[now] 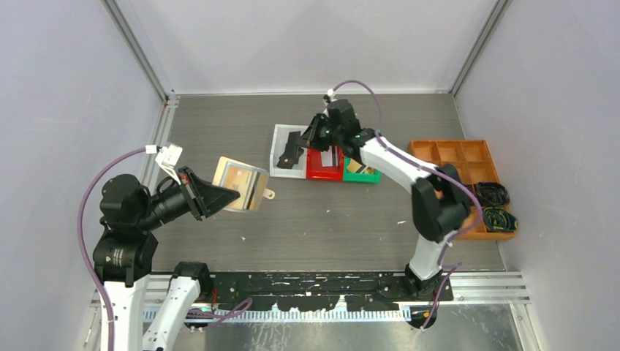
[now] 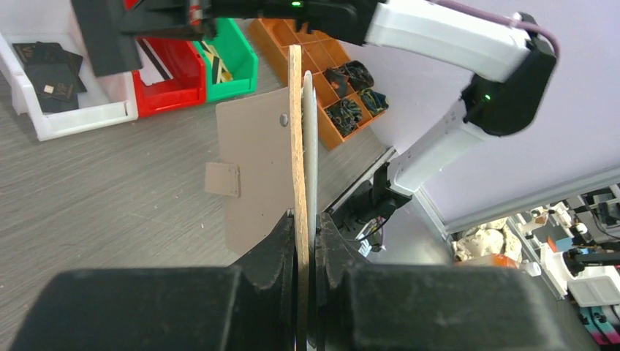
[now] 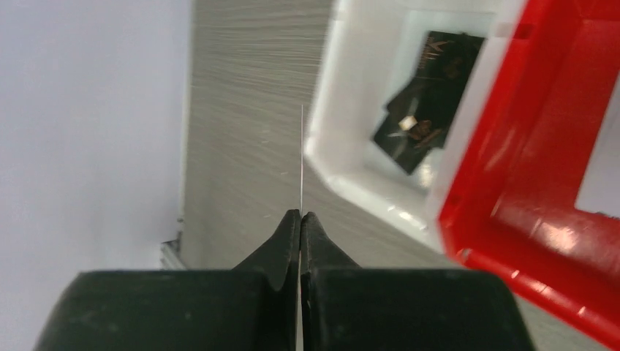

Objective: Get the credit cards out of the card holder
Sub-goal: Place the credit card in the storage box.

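- Top external view: left of the white bin [image 1: 278,172], the left gripper [image 1: 218,194] is clamped on the opened card holder [image 1: 246,184], which it holds upright above the table [image 1: 329,227].
- Inside the white bin lie black credit cards [image 3: 424,110].
- Above the white bin, the right gripper [image 3: 300,218] pinches one black card [image 1: 291,152].
- Right of the white bin sit a red bin [image 1: 322,174] and a green bin [image 1: 363,178], with an orange tray [image 1: 420,149] farther right.

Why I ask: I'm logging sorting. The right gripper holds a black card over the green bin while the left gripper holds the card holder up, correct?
No: top external view shows the right gripper holding the black card over the white bin, not the green bin. The left gripper does hold the card holder up.
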Available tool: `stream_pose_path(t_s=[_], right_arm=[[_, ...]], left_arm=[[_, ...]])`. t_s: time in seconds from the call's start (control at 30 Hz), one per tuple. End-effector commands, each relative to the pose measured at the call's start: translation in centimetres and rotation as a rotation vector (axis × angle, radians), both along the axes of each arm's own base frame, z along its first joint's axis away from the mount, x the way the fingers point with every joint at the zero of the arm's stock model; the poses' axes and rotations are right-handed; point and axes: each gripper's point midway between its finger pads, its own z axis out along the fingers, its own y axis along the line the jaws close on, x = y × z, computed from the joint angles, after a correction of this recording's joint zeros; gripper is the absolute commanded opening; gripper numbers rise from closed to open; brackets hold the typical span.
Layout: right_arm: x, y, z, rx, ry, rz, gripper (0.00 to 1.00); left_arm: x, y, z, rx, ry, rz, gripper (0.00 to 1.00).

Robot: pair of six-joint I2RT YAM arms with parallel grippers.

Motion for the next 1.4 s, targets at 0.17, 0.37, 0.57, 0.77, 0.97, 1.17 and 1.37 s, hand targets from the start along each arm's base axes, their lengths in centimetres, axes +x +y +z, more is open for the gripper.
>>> stream_pose_path(t_s=[0.17, 0.37, 0.57, 0.77, 0.97, 1.17, 1.37], right_arm=[[5.3, 2.4, -6.1, -0.152, 0.069, 0.018, 0.01], [6.8, 3.8, -8.7, -0.223, 0.077, 0.011, 0.01], [7.2, 4.1, -10.6, -0.326, 0.065, 0.008, 0.01], [7.5, 3.8, -11.0, -0.409, 0.040, -0.012, 0.01], [7.6, 3.2, -8.5, -0.401, -0.009, -0.053, 0.16], [6.7, 3.4, -2.3, -0.337, -0.109, -0.087, 0.42], [2.6, 5.0, 8.0, -0.124, -0.287, -0.011, 0.53]], left_arm=[[-0.5, 0.0, 1.8, 0.025, -0.102, -0.023, 0.00], [-0.7, 0.0, 2.2, 0.021, -0.116, -0.024, 0.00], [-0.6, 0.0, 2.1, 0.021, -0.111, -0.021, 0.00], [-0.4, 0.0, 2.0, 0.022, -0.107, -0.021, 0.00], [-0.4, 0.0, 2.1, 0.021, -0.111, -0.023, 0.00], [-0.6, 0.0, 2.0, 0.020, -0.116, -0.023, 0.00], [-0.6, -0.1, 2.0, 0.002, -0.101, -0.024, 0.00]])
